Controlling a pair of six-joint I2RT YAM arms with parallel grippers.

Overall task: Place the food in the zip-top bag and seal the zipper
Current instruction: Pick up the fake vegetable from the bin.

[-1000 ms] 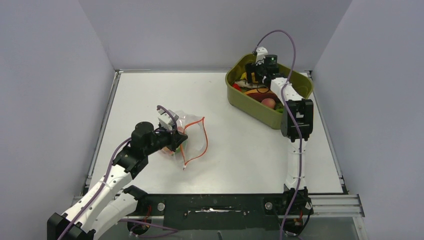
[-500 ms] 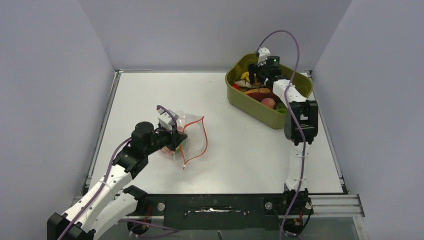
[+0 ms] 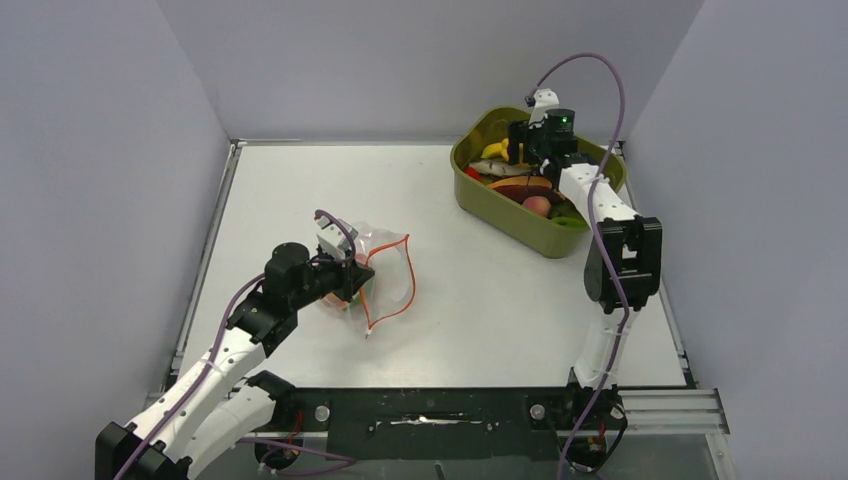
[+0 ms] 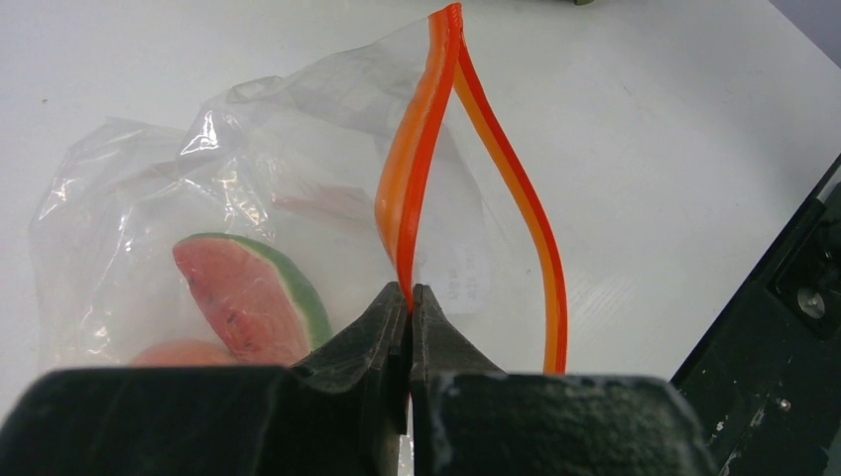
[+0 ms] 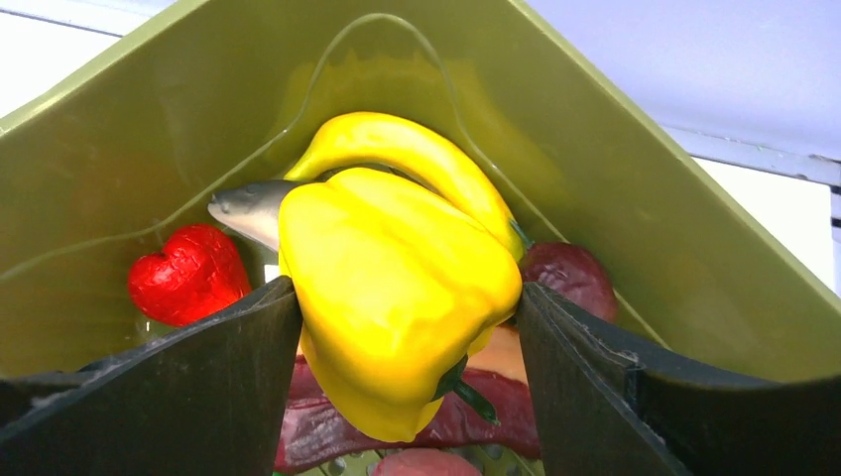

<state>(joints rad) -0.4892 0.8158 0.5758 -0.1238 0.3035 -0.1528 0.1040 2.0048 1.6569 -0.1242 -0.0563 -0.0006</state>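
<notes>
The clear zip-top bag (image 3: 385, 262) lies left of the table's middle, its mouth gaping toward the right. My left gripper (image 4: 410, 297) is shut on one side of the red-orange zipper (image 4: 407, 198); the other strip (image 4: 540, 248) bows away from it. Inside the bag I see a watermelon slice (image 4: 248, 297) and a peach (image 4: 183, 352). My right gripper (image 5: 407, 290) is shut on the yellow pepper (image 5: 392, 268), held above the other food in the olive-green tub (image 3: 520, 225). In the top view the right gripper (image 3: 515, 155) is over the tub's far part.
In the tub lie a banana (image 5: 417, 154), a red piece (image 5: 188, 273), a dark purple piece (image 5: 560, 273), a grey fish-like piece (image 5: 248, 208) and a peach (image 3: 537, 206). The tub walls (image 5: 119, 149) stand close around the right gripper. Grey walls enclose the table.
The right wrist has risen and shifted right inside the tub, with the yellow pepper in its jaws. The left arm and the bag have not moved.
</notes>
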